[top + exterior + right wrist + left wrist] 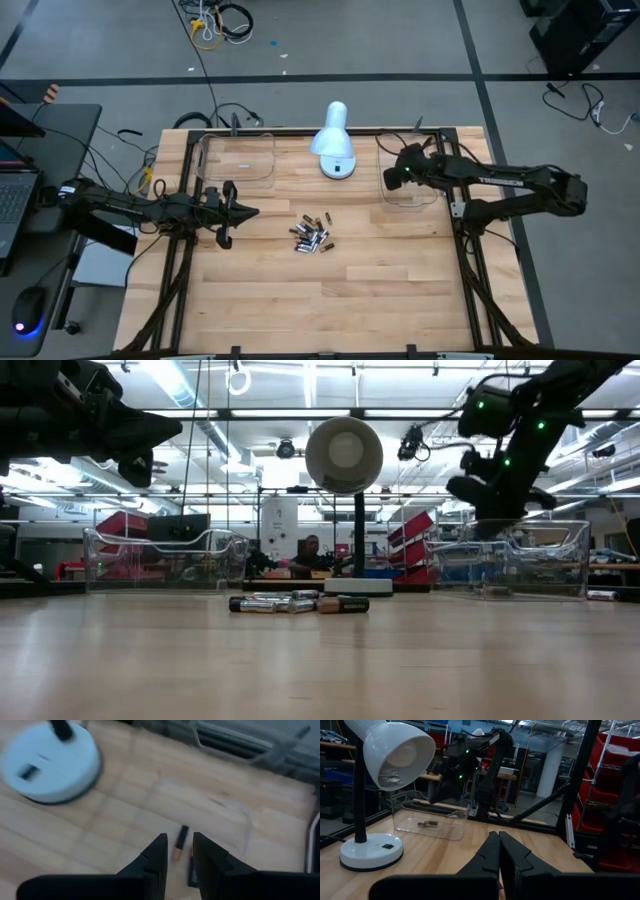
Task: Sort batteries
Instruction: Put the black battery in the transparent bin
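My left end effector (248, 212) hung over the left part of the tabletop (330, 300), its fingers (492, 852) clenched together on nothing, pointing toward the middle. In front of the left arm's far side stood a clear tray (238, 158) near the back edge. At the centre of the tabletop lay the batteries (311, 236) in a loose cluster, silvery and dark ones touching each other, with the white desk lamp (333, 143) behind them. Further right, my right end effector (176, 851) hovered over the second clear tray (408, 185), fingers parted and released, with two batteries in the tray (180, 843) lying on its floor just below.
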